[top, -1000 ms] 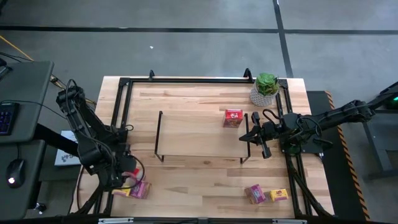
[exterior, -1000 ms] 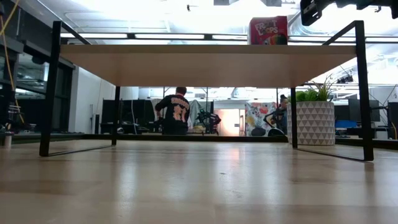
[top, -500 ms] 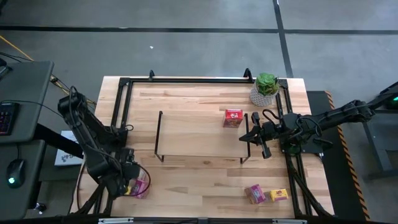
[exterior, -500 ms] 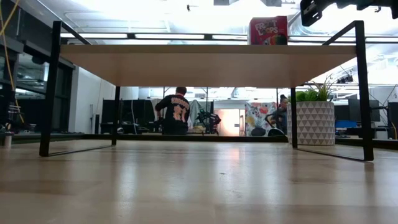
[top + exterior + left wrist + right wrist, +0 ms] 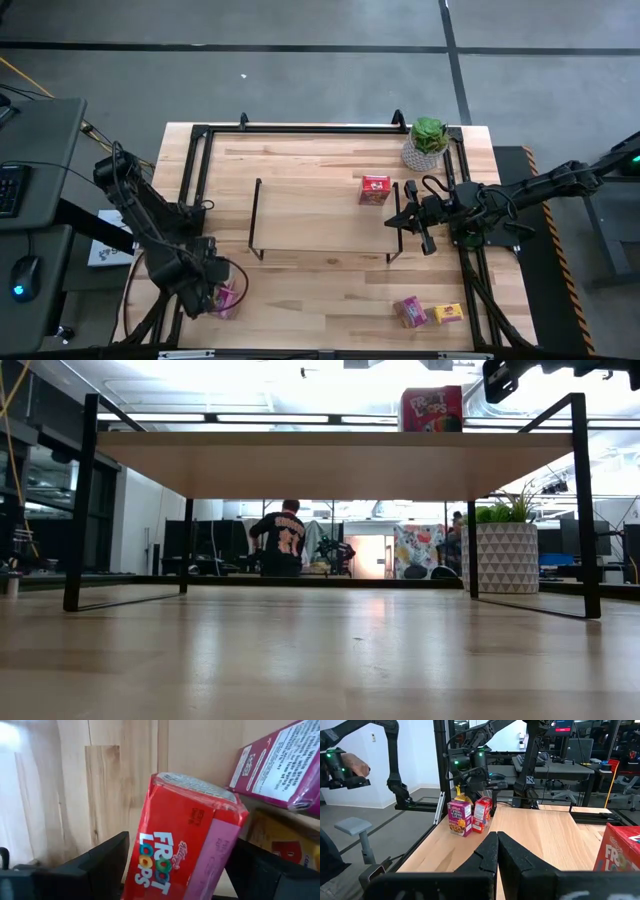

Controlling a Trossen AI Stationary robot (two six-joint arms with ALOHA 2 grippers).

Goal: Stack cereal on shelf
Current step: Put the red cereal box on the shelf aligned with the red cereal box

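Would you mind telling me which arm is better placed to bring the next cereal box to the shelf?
The left. Its gripper already straddles a red cereal box at the table's front-left corner. The right gripper hangs shut beside the shelf, holding nothing, away from any loose box.

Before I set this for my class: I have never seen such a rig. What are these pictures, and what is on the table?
Two robot arms work at a wooden table. One camera looks down from above, one sits at tabletop height, one rides each wrist. The left gripper is at a red cereal box beside a magenta box; whether it grips yet is unclear. The right gripper hangs shut, empty, by the shelf, where another red box stands. A pink box, a yellow box and a plant sit elsewhere.
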